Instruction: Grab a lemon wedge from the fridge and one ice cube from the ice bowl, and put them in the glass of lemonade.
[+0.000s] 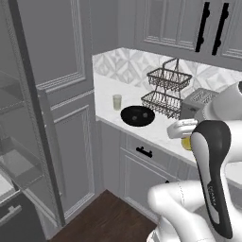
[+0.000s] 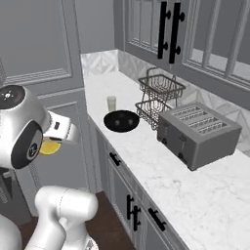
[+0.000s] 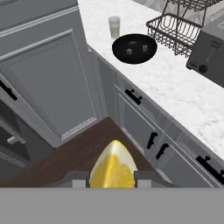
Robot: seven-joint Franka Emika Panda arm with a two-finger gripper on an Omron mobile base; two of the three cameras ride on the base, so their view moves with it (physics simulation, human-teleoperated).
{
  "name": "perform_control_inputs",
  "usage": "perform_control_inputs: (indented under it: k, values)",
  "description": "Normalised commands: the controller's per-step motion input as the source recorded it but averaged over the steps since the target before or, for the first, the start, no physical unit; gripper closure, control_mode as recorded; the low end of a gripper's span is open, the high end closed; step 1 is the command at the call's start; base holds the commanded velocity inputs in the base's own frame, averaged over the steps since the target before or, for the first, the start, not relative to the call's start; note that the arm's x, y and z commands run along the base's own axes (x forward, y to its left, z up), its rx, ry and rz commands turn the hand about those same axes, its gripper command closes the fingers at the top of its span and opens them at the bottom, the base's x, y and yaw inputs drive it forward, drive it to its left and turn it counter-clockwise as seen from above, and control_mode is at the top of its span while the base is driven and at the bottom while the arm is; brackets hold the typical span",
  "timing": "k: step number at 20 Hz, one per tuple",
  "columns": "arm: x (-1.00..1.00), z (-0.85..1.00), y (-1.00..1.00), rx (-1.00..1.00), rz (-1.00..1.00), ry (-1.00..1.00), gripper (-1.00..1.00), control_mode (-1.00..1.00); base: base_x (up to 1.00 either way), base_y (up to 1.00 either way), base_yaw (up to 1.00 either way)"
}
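Gripper (image 3: 112,179), seen from the hand camera: its 2 dark fingertips (image 3: 78,178) stand on either side of the lemon wedge (image 3: 113,168) and are clamped on it, the wedge's pointed end upward in that view. The gripper hangs over the dark wood floor (image 3: 74,153) in front of the lower cabinets (image 3: 144,127), off the counter's edge. In the left base view the wedge shows as a small yellow patch (image 1: 187,142) just behind the arm's dark link; in the right base view it shows as a yellow patch (image 2: 49,147) beside the arm's round joint.

On the marble counter (image 2: 185,180), near its far corner, the glass (image 1: 116,102) of pale lemonade stands upright. The black ice bowl (image 1: 137,116) lies just beside it, nearer the robot, the 2 apart; 2 small cubes (image 3: 129,51) lie in the bowl. A 2-tier wire basket (image 1: 166,92) stands behind the bowl against the tiled wall, and a grey toaster (image 2: 197,133) sits next to the basket.

The fridge (image 1: 14,156) occupies the left edge of the left base view, with clear shelves visible inside.
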Motion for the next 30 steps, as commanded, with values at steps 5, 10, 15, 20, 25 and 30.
perform_control_inputs:
  k: [5,10,15,20,25,30]
  values:
    - [0.0,0.0,0.0,0.0,0.0,0.0,1.0,1.0,0.74,0.11,0.0]
    - [0.0,0.0,0.0,0.0,0.0,0.0,1.0,1.0,0.56,0.02,0.0]
    - [0.0,0.0,0.0,0.0,0.0,0.0,1.0,1.0,0.66,0.0,0.0]
    - [0.0,0.0,0.0,0.0,0.0,0.0,1.0,1.0,0.71,-0.06,0.0]
    - [0.0,0.0,0.0,0.0,0.0,0.0,1.0,1.0,0.72,-0.11,0.0]
    - [0.0,0.0,0.0,0.0,0.0,0.0,1.0,1.0,0.77,-0.02,0.0]
